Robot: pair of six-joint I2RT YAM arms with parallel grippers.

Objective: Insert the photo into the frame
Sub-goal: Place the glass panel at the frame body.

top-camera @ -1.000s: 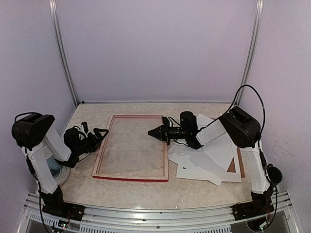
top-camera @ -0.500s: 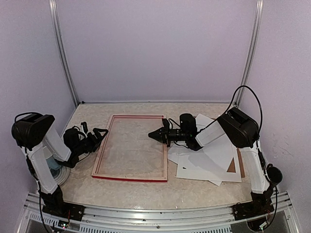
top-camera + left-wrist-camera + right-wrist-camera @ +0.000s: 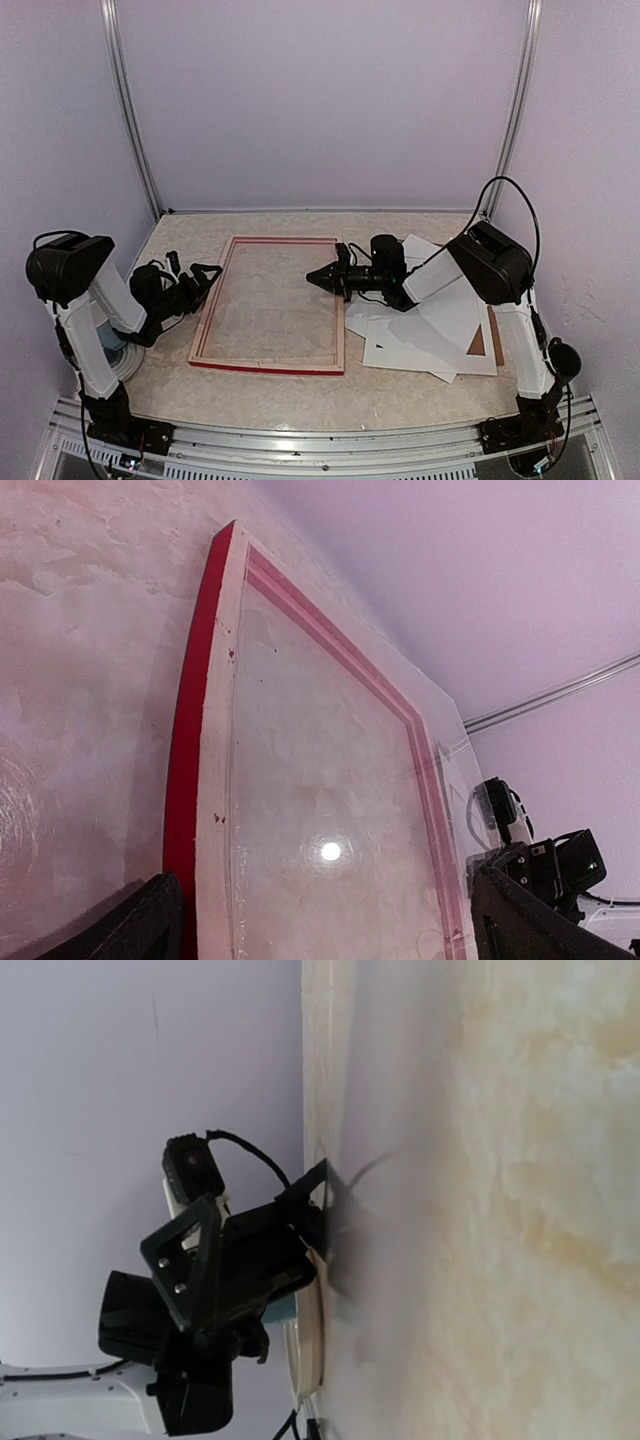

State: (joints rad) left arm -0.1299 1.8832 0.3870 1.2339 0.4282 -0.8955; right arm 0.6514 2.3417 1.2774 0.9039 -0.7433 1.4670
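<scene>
— Where is the frame (image 3: 211,308) found?

— It is laid flat on the worktop (image 3: 285,392), left of the middle, with its pale wood back turned up. Red is shown along its near edge and, in the left wrist view, along its outer side. The marbled surface is seen through the clear pane (image 3: 270,300).

— And the photo?

— It cannot be picked out. White sheets (image 3: 432,330) are heaped toward the worktop's right edge, just beside the frame's right rail, and which of them is the photo cannot be told. No printed side is shown. A strip of brown panel (image 3: 495,336) is seen along the heap's right side.

— How are the left gripper's (image 3: 195,268) fingers set?

— They are spread wide, and nothing is held. The gripper is kept low, just beside the frame's left rail near its far corner, and pointed at the frame.

— And the right gripper (image 3: 312,277)?

— Its fingers are pressed together into a point, and nothing is seen gripped. The arm is stretched leftward from above the sheets. The tip is placed over the pane, just inside the right rail. Whether the pane is touched cannot be told.
</scene>
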